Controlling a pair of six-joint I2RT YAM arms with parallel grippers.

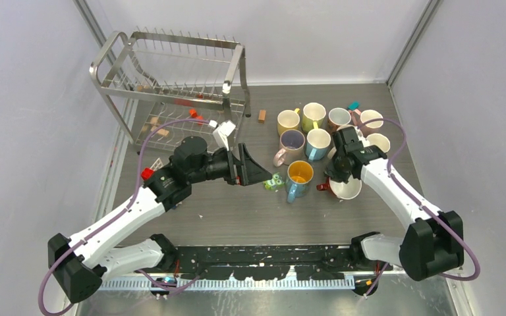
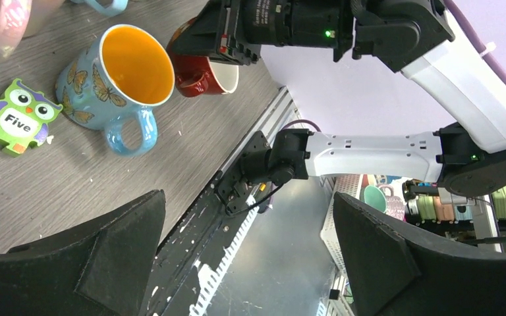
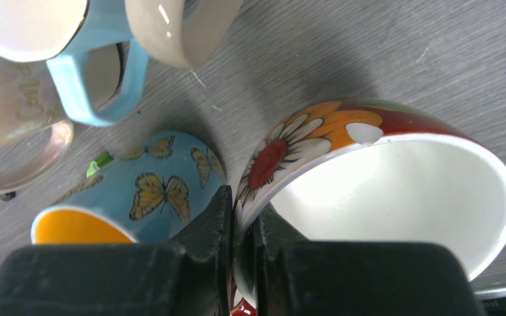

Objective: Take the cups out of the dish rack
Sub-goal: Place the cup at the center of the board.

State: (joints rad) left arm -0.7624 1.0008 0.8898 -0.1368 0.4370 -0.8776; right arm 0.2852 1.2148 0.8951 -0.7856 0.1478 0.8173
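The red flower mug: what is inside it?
Inside the red flower mug: white wall and one finger of the right gripper, shut on its rim. The finger hides the near part.

Grey wood-grain tabletop (image 1: 237, 217), pale lilac walls (image 1: 26, 118) on three sides, metal corner posts (image 1: 408, 41), even light

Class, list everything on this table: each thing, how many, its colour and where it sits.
dish rack: one, steel, far left corner.
small blocks: several, red and wooden, in the rack.
pastel mugs: eight, mixed, right of centre.
butterfly mug: one, blue, front of cluster.
flower mug: one, red, beside butterfly mug.
owl puzzle piece: one, green, left of butterfly mug.
wooden block: one, brown, between rack and mugs.
far block: one, teal, behind mugs.
left gripper: one, black, open, near the owl.
right gripper: one, black, shut on flower mug's rim.
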